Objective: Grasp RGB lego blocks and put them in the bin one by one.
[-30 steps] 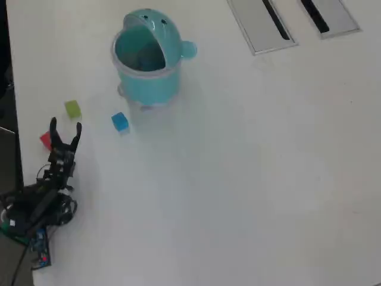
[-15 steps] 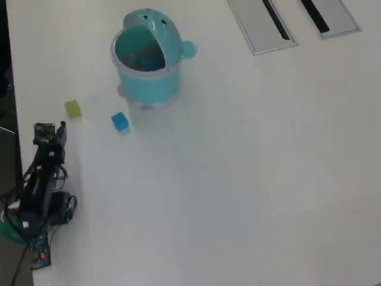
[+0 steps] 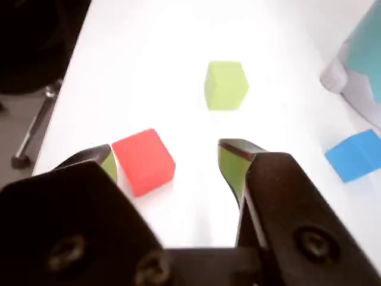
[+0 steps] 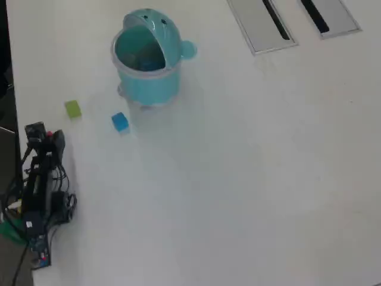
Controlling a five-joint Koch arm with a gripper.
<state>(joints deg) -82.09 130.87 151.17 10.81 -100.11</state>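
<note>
Three blocks (image 3: 225, 85) flank turquoise bin (image 4: 146, 74).

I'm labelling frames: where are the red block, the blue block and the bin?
red block (image 3: 143, 159): wrist view, top face.
blue block (image 4: 119, 121): overhead view, top face.
bin (image 4: 147, 83): overhead view, front wall.

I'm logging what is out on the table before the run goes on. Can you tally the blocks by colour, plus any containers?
Red block: 1
Yellow-green block: 1
Blue block: 1
Turquoise bin: 1
Total: 4 things, 3 of them blocks, all still on the table outside the bin.
</note>
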